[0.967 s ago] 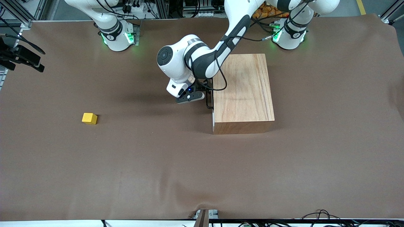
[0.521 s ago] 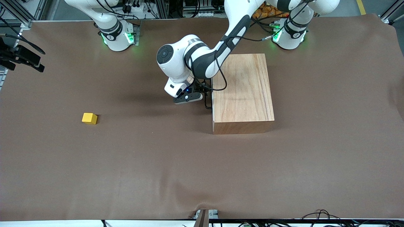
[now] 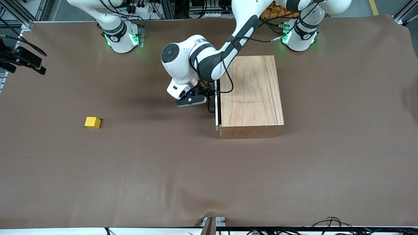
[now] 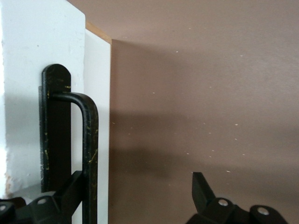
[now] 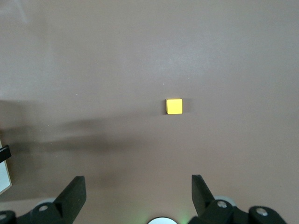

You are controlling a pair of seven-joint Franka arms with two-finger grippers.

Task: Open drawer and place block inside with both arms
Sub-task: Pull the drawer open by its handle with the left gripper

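Front view: the left end effector (image 3: pixel 205 98) sits low in front of the light-wood rectangular box (image 3: pixel 249 96), at the black U-shaped bar handle (image 3: pixel 212 101) of the drawer's white front panel (image 3: pixel 216 112). The panel stands just proud of the box, so the drawer looks barely cracked open. The box's long axis runs from the robots' bases toward the front camera, and its drawer front faces the right arm's end of the counter (image 3: pixel 209 169). The small yellow cube (image 3: pixel 92 122) rests on the counter well apart from the box, toward the right arm's end. Of the right arm the base and the black gripper at the left edge show here.

Left wrist view: the end effector (image 4: pixel 133 198) is spread wide; one finger (image 4: pixel 70 193) touches the bar handle (image 4: pixel 89 154), the other stands clear of it over bare counter. It hooks the bar and does not clamp it. To do the pull well, I judge it should travel straight out along the drawer's slide, square to the panel (image 4: pixel 42 51), so the finger does not slip off the bar.

Right wrist view: the right end effector (image 5: pixel 138 193) hangs wide open and empty over the counter, waiting, with the yellow cube (image 5: pixel 174 106) square-on below it.
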